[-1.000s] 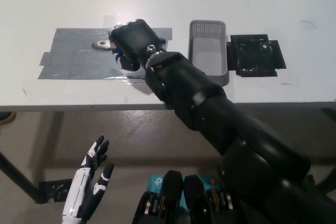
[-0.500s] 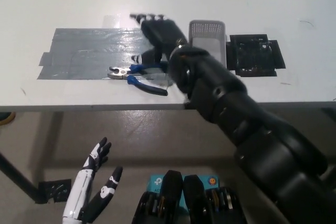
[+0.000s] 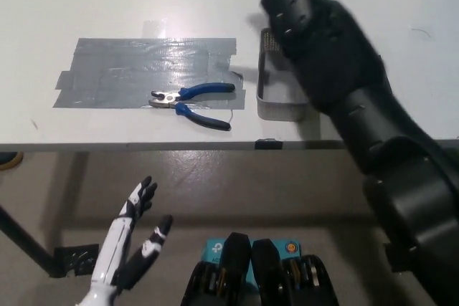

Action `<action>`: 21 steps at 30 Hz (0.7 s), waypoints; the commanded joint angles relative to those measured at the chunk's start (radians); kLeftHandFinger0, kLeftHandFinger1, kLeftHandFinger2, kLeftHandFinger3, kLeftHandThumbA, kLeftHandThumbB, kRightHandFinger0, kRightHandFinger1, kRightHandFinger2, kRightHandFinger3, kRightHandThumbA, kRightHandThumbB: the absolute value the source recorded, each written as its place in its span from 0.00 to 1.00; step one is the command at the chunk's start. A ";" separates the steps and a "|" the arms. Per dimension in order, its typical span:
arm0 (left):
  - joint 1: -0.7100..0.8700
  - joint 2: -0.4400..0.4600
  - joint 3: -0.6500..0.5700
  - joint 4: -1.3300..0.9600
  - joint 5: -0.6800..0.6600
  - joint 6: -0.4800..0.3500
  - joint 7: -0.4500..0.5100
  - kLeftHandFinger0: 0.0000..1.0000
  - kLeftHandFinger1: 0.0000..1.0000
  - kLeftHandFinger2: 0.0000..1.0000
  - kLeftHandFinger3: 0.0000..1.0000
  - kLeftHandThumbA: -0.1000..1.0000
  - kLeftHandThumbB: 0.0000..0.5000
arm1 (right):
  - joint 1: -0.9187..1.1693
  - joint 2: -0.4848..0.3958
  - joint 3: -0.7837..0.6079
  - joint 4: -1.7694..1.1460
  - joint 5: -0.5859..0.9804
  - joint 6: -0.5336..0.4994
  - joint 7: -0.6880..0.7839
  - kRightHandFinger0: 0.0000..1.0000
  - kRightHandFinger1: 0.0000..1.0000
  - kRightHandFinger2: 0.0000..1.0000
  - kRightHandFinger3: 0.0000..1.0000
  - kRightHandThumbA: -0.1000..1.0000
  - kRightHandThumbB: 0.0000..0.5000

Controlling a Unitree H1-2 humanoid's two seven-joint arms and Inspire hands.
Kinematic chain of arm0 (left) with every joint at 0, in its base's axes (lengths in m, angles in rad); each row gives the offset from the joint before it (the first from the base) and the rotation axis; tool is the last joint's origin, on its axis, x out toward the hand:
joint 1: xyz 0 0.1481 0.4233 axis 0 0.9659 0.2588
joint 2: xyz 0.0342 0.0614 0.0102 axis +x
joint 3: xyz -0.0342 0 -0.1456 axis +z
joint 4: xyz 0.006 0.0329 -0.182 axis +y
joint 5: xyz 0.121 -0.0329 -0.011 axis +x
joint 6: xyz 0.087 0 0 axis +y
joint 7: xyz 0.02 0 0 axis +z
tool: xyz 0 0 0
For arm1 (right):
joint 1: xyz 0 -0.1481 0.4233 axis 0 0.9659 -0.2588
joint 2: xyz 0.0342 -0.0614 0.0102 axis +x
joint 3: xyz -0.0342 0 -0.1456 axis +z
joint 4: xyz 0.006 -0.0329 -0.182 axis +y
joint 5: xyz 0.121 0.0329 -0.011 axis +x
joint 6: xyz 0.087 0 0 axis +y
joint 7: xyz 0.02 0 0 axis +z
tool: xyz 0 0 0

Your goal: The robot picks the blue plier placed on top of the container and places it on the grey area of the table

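Observation:
The blue-handled plier point(image 3: 192, 101) lies flat on the grey taped area point(image 3: 143, 71) of the white table, its metal jaws pointing left and its handles spread to the right. Nothing touches it. My black right arm point(image 3: 337, 77) reaches up across the picture to the top edge, and its hand is out of view above. It covers the back right part of the grey container point(image 3: 276, 102), of which the left wall, the front and part of the inside show. My white left hand point(image 3: 133, 245) hangs below the table edge at the lower left, fingers spread, holding nothing.
The table's front edge point(image 3: 143, 146) runs across the picture just below the plier. Below it lies the floor, with a blue box point(image 3: 215, 249) near my body.
My right hand has let go of the plier and risen up and to the right, out of the top of the picture. The plier stays on the grey area.

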 commanded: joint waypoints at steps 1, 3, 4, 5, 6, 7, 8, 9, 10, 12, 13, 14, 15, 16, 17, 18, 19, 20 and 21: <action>-0.125 0.018 0.043 -0.012 -0.021 -0.021 0.022 1.00 1.00 1.00 1.00 0.87 0.08 | 0.038 -0.186 -0.132 -0.691 0.244 0.148 0.215 1.00 1.00 1.00 1.00 1.00 0.58; -0.153 0.019 0.050 -0.012 -0.026 -0.008 0.021 1.00 1.00 1.00 1.00 0.97 0.14 | 0.146 -0.218 -0.171 -0.865 0.303 0.178 0.221 1.00 1.00 1.00 1.00 1.00 0.51; -0.170 0.017 0.054 -0.004 -0.028 -0.008 0.024 1.00 1.00 1.00 1.00 1.00 0.16 | 0.222 -0.230 -0.199 -0.967 0.359 0.189 0.215 1.00 1.00 1.00 1.00 0.98 0.52; -0.175 0.016 0.057 -0.005 -0.031 -0.004 0.024 1.00 1.00 1.00 1.00 1.00 0.18 | 0.256 -0.235 -0.210 -1.012 0.377 0.201 0.212 1.00 1.00 1.00 1.00 0.98 0.52; -0.182 0.017 0.060 -0.005 -0.036 0.000 0.023 1.00 1.00 1.00 1.00 1.00 0.19 | 0.315 -0.238 -0.225 -1.081 0.411 0.223 0.207 1.00 1.00 1.00 1.00 0.97 0.55; -0.193 0.017 0.064 0.002 -0.043 -0.003 0.023 1.00 1.00 1.00 1.00 1.00 0.19 | 0.397 -0.247 -0.238 -1.155 0.458 0.224 0.201 1.00 1.00 1.00 1.00 0.96 0.51; -0.199 0.019 0.066 0.003 -0.045 -0.002 0.021 1.00 1.00 1.00 1.00 1.00 0.20 | 0.438 -0.251 -0.243 -1.192 0.477 0.227 0.196 1.00 1.00 1.00 1.00 0.96 0.53; -0.214 0.020 0.066 0.010 -0.039 -0.002 0.023 1.00 1.00 1.00 1.00 1.00 0.18 | 0.534 -0.252 -0.254 -1.262 0.518 0.240 0.184 1.00 1.00 1.00 1.00 0.95 0.56; -0.222 0.019 0.067 0.012 -0.039 0.001 0.023 1.00 1.00 1.00 1.00 1.00 0.19 | 0.562 -0.252 -0.257 -1.283 0.525 0.247 0.180 1.00 1.00 1.00 1.00 0.96 0.56; -0.239 0.019 0.067 0.021 -0.039 0.006 0.021 1.00 1.00 1.00 1.00 1.00 0.19 | 0.673 -0.238 -0.255 -1.355 0.530 0.247 0.154 1.00 1.00 1.00 1.00 0.98 0.50; -0.247 0.019 0.067 0.028 -0.040 0.004 0.020 1.00 1.00 1.00 1.00 1.00 0.18 | 0.708 -0.231 -0.251 -1.377 0.534 0.241 0.145 1.00 1.00 1.00 1.00 0.98 0.48; -0.254 0.019 0.067 0.033 -0.038 0.003 0.021 1.00 1.00 1.00 1.00 1.00 0.19 | 0.734 -0.227 -0.246 -1.391 0.536 0.240 0.140 1.00 1.00 1.00 1.00 0.99 0.49; -0.264 0.019 0.065 0.039 -0.029 0.005 0.022 1.00 1.00 1.00 1.00 1.00 0.19 | 0.775 -0.213 -0.239 -1.418 0.536 0.248 0.129 1.00 1.00 1.00 1.00 1.00 0.52; -0.268 0.018 0.065 0.042 -0.031 0.005 0.021 1.00 1.00 1.00 1.00 1.00 0.19 | 0.816 -0.202 -0.228 -1.439 0.536 0.248 0.120 1.00 1.00 1.00 1.00 1.00 0.50; -0.282 0.019 0.065 0.051 -0.024 0.003 0.024 1.00 1.00 1.00 1.00 1.00 0.18 | 0.848 -0.192 -0.222 -1.446 0.530 0.238 0.111 1.00 1.00 1.00 1.00 1.00 0.52; -0.288 0.020 0.065 0.056 -0.021 0.000 0.027 1.00 1.00 1.00 1.00 1.00 0.17 | 0.873 -0.184 -0.215 -1.448 0.520 0.224 0.104 1.00 1.00 1.00 1.00 1.00 0.51; -0.289 0.019 0.066 0.057 -0.018 -0.001 0.029 1.00 1.00 1.00 1.00 1.00 0.18 | 0.899 -0.177 -0.207 -1.453 0.520 0.215 0.099 1.00 1.00 1.00 1.00 1.00 0.50; -0.289 0.019 0.066 0.056 -0.018 0.000 0.028 1.00 1.00 1.00 1.00 1.00 0.18 | 0.902 -0.177 -0.206 -1.455 0.521 0.217 0.098 1.00 1.00 1.00 1.00 1.00 0.50; -0.292 0.021 0.068 0.061 -0.020 -0.006 0.029 1.00 1.00 1.00 1.00 1.00 0.18 | 0.940 -0.162 -0.199 -1.444 0.527 0.186 0.088 1.00 1.00 1.00 1.00 1.00 0.48</action>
